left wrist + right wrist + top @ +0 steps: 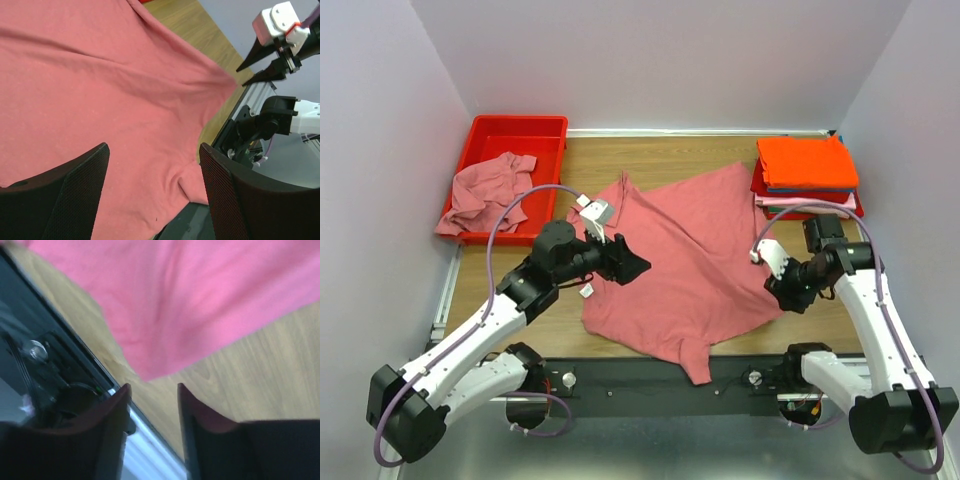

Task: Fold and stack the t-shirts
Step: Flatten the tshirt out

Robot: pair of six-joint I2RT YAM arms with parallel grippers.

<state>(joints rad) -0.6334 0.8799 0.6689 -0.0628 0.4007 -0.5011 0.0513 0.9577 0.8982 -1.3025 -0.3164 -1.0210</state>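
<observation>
I could read nothing in any of my three cameras' views: no words, numbers or brand marks were legible. The only likely label was the small white tag (586, 290) at the nine o'clock edge of the rose-pink t-shirt (690, 250), and from above it was too small for me to make out any print on it.
</observation>
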